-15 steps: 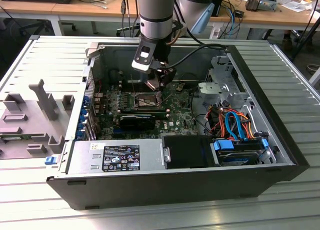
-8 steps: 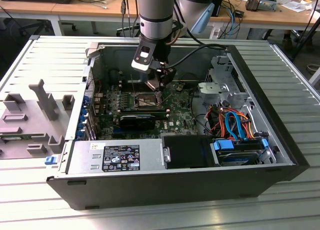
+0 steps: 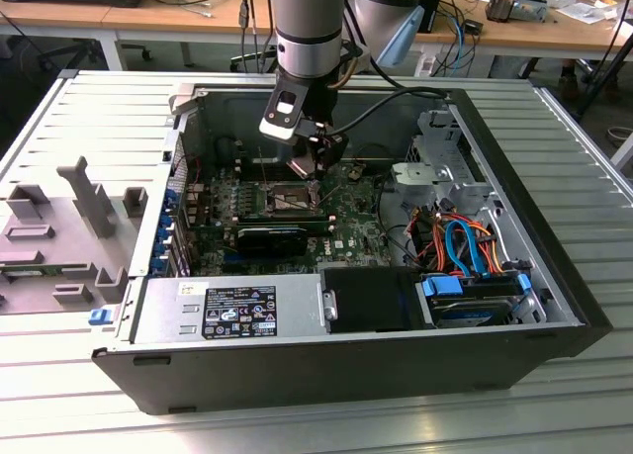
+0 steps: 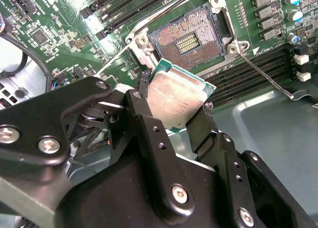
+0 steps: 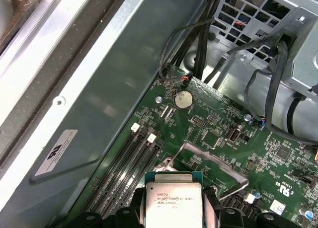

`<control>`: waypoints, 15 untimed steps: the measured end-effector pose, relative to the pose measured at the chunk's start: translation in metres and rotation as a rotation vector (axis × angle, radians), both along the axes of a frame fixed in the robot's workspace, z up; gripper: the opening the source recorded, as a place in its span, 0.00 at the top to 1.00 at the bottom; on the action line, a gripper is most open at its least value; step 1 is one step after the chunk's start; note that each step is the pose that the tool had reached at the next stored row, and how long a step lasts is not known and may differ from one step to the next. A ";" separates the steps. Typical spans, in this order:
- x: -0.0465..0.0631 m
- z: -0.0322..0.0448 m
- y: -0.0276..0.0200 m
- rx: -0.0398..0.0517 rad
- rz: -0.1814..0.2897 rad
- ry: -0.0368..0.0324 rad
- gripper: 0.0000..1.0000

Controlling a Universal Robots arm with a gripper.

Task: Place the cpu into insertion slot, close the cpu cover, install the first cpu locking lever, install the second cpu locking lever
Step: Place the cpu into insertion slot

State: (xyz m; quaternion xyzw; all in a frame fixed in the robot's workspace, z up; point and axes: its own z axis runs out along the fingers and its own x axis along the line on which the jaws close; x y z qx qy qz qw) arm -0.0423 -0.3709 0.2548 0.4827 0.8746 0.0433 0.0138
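At the exterior view's left we see a grey plastic jig on the ribbed metal desk, then the black gripper clamped on the small square silver-topped cpu close above the uncovered dark square insertion slot, and orange and blue cables at the right.

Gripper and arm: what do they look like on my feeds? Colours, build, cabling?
The arm is a silver-grey cylinder with a dark band and a pale blue joint cap. A white-and-black module sits at its wrist, and a black cable trails off. The gripper is matte black, with jointed link fingers and silver screws.
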 end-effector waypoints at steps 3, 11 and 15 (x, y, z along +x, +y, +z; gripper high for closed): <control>0.000 0.0000 0.0000 0.0000 -0.003 0.0000 0.45; 0.000 -0.0001 0.0000 0.0000 -0.010 0.0000 0.45; 0.000 -0.0001 0.0000 0.0000 -0.013 0.0000 0.45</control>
